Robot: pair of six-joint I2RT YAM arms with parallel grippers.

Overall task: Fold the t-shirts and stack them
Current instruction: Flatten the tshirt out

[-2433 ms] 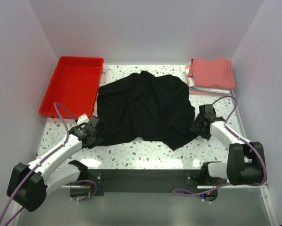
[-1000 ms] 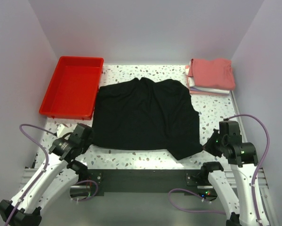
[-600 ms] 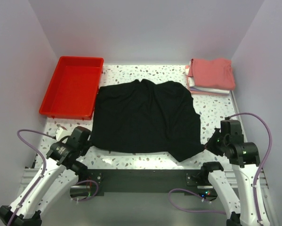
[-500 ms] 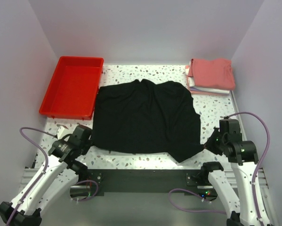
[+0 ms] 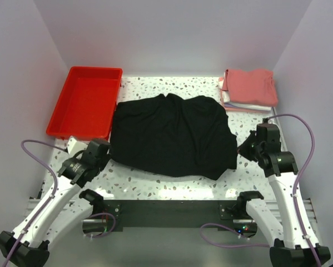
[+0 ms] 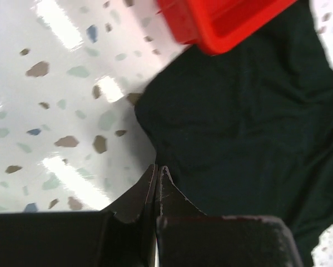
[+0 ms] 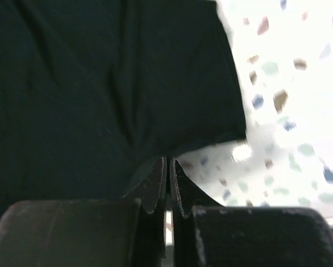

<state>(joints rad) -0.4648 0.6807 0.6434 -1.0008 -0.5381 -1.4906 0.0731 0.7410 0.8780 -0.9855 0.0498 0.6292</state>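
Black creased t-shirt (image 5: 172, 133) lies pinched by left gripper (image 6: 157, 171), right gripper (image 7: 169, 164).

Red tray (image 5: 86, 105) just beside black t-shirt (image 5: 172, 136)

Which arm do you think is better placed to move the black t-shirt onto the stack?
Probably right: right gripper pinches the black t-shirt on the stack side; left gripper sits by the red tray.

T-shirt (image 5: 172, 133) between tray (image 5: 85, 105) and stack (image 5: 249, 88)
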